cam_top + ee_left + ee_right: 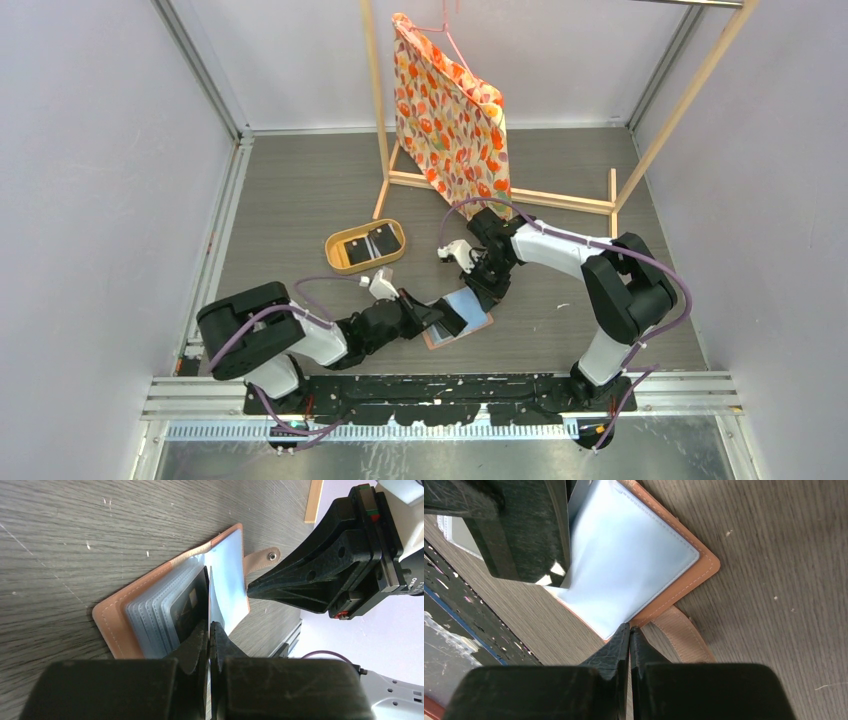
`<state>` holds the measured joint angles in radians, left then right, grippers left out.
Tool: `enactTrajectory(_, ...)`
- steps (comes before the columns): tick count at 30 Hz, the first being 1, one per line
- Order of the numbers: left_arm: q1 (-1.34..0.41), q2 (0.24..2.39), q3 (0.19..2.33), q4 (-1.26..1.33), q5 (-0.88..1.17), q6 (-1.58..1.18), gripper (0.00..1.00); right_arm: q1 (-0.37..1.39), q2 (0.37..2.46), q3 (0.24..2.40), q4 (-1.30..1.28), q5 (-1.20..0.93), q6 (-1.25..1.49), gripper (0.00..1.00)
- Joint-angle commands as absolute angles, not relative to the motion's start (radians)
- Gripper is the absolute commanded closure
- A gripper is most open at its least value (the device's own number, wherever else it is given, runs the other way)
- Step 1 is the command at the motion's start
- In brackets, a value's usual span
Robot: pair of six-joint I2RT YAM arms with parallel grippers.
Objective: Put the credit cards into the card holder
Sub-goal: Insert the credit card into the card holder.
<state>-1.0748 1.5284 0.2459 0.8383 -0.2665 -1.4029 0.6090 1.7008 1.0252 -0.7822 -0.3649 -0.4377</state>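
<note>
Grey desk (300,190), mid-frame: our left tool (208,625) pinches a card holder (107,617) page open, and our right tool (629,627) sits closed at its edge. Next we likely need another card (381,240).

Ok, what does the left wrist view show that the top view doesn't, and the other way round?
Left wrist only: the left gripper shut on a sleeve of the holder, a dark card tucked beside it, and the snap tab. Top only: the tray with dark cards in it, and the floral bag. Both: the open holder on the table, with the right gripper at its edge.
</note>
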Motion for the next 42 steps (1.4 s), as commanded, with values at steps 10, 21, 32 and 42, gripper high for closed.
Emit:
enactTrajectory(10, -1.109, 1.658, 0.255, 1.002, -0.316, -1.454, 1.0, 0.616, 1.69, 1.065, -0.79, -0.37, -0.433, 0.92)
enactTrajectory(21, -1.109, 1.762, 0.224, 1.116, -0.282, -1.571, 1.0, 0.617, 1.686, 1.066, -0.792, -0.373, -0.433, 0.92)
enactTrajectory(32, -1.107, 1.775, 0.232, 1.071, -0.253, -1.669, 1.0, 0.619, 1.686, 1.066, -0.792, -0.373, -0.433, 0.92)
enactTrajectory(42, -1.062, 1.66, 0.288, 0.825, -0.2, -1.608, 1.0, 0.624, 1.683, 1.066, -0.793, -0.373, -0.435, 0.92)
